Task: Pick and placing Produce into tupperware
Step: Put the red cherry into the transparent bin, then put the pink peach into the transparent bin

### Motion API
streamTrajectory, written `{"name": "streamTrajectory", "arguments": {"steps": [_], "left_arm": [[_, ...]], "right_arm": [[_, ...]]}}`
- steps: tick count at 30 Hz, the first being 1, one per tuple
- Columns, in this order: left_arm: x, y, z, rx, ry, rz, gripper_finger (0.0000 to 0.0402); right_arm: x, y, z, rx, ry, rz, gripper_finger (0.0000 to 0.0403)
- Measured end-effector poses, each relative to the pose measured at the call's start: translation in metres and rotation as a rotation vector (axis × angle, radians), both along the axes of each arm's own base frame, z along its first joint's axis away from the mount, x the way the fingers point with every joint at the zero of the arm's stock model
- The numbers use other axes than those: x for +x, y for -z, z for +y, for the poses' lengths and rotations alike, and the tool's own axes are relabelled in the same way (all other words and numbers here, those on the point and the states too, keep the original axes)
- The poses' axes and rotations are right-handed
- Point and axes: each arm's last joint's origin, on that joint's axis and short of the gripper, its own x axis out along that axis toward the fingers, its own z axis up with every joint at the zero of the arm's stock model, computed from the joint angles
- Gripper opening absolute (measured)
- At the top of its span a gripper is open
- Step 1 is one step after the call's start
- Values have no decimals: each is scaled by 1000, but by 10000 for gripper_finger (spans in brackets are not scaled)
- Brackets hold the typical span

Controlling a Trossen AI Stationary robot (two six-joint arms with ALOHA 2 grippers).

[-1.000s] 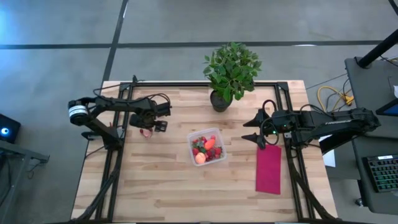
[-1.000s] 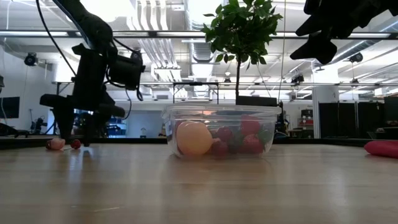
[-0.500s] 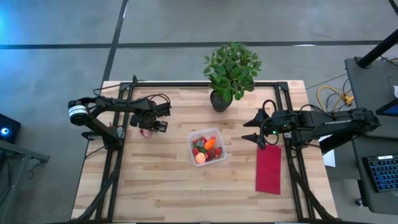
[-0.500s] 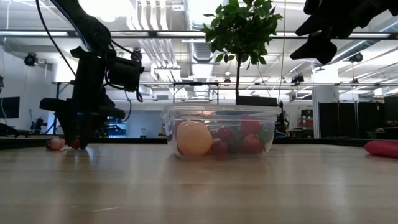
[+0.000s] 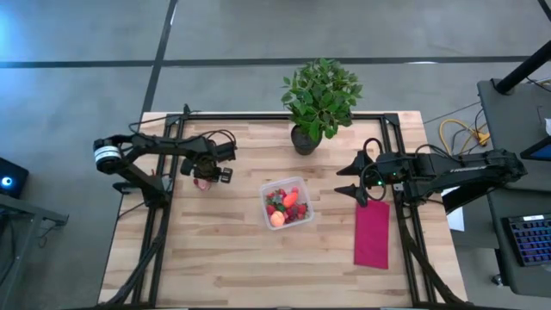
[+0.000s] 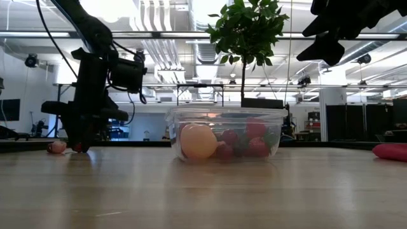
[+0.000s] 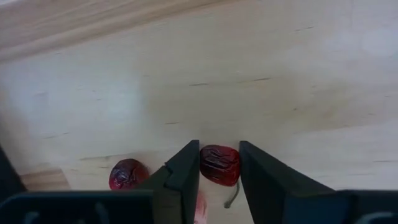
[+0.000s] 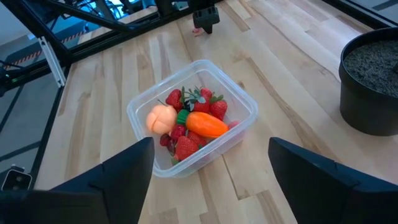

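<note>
Strawberry point(image 7: 219, 165) sits on the bench point(image 5: 224, 258) between the left gripper's point(image 7: 219, 180) narrowed fingers, well apart from the tupperware point(image 5: 287, 204); the right gripper point(image 5: 351, 182) gapes wide off to the right.

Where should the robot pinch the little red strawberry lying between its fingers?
Probably across the middle of the strawberry, coming straight down from above. It lies flat on the table, and the left gripper already has an open finger on each side. The right gripper waits.

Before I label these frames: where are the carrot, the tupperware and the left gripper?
carrot point(image 8: 206, 124), right wrist view, mid-body.
tupperware point(image 8: 140, 105), right wrist view, rim.
left gripper point(image 7: 219, 169), left wrist view, between its fingertips.
</note>
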Motion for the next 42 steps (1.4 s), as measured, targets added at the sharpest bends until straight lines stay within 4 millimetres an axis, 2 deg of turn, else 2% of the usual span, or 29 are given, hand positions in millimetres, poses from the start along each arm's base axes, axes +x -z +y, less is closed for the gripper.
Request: {"name": "streamTrajectory", "arguments": {"steps": [6,10,13,15,21,24,29,33,37,40,42], "left_arm": [[5,-6,2,-14,0,-28,88],[15,-23,5,5,3,-101,88],[25,-43,9,35,11,-194,88],[36,-59,9,35,72,-322,88],[85,-115,-8,-66,361,-927,88],[103,-131,-21,-40,410,-1058,88],[136,-123,-41,-62,444,-1097,88],[162,-103,-54,-59,457,-1024,97],[186,-83,-62,-85,472,-970,129],[195,-83,-63,-99,479,-960,159],[192,-86,-63,-115,484,-911,178]], "right_arm": [[0,0,0,0,0,0,310],[0,0,0,0,0,0,306],[0,0,0,0,0,0,307],[0,0,0,0,0,0,309],[0,0,0,0,0,0,308],[0,0,0,0,0,0,305],[0,0,0,0,0,0,304],[0,0,0,0,0,0,309],[0,0,0,0,0,0,310],[0,0,0,0,0,0,307],[0,0,0,0,0,0,306]]}}
